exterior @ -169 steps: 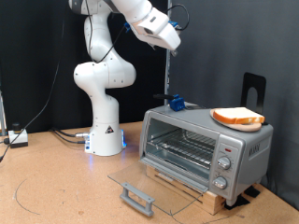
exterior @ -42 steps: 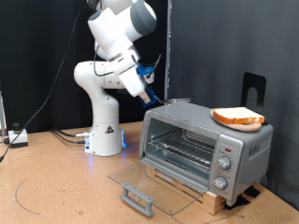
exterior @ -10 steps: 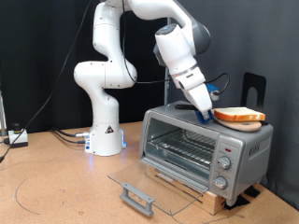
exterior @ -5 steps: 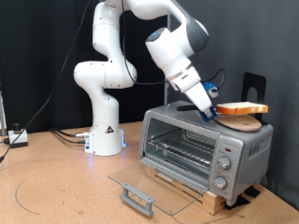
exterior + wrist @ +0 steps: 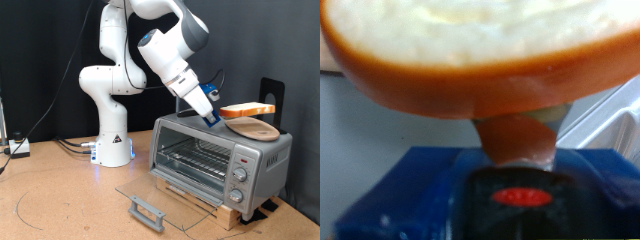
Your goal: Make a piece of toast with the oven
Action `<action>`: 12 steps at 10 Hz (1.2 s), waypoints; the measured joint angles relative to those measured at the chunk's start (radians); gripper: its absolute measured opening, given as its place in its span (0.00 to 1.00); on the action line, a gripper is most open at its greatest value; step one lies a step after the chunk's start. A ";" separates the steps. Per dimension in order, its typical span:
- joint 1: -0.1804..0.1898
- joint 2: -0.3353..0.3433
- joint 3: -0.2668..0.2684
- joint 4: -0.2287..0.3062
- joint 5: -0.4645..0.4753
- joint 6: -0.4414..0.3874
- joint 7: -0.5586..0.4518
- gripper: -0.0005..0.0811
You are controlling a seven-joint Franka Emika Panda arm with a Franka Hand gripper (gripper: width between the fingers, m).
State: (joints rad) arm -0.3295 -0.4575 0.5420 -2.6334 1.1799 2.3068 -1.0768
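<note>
Toast (image 5: 248,108) resting on the blade of a spatula held in the gripper (image 5: 213,116), fingers shut on the spatula's blue grip block. Up in the air, just above the round wooden plate (image 5: 252,129), not touching it. Plate sitting on top of the oven (image 5: 200,150). Oven door (image 5: 165,198) open and lying flat in front, wire rack (image 5: 195,158) bare inside.

Carried from below on the spatula blade, not gripped. Might slip off with a weak grip on the spatula or a fast swing. Might then drop onto the oven top or down to the table (image 5: 60,215). Might slide off the spatula if it tilts. Might knock the plate off the oven if carried too low. In the wrist view, crust very close and filling most of the picture, so little to see around it.
</note>
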 joint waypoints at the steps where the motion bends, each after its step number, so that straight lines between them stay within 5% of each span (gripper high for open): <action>1: 0.000 0.002 0.001 0.000 0.009 0.000 -0.003 0.51; 4: -0.022 -0.005 -0.082 0.006 -0.004 -0.036 -0.059 0.51; 12: -0.179 0.002 -0.285 0.067 -0.223 -0.198 -0.094 0.51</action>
State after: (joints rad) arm -0.5080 -0.4554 0.2571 -2.5667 0.9566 2.1085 -1.1712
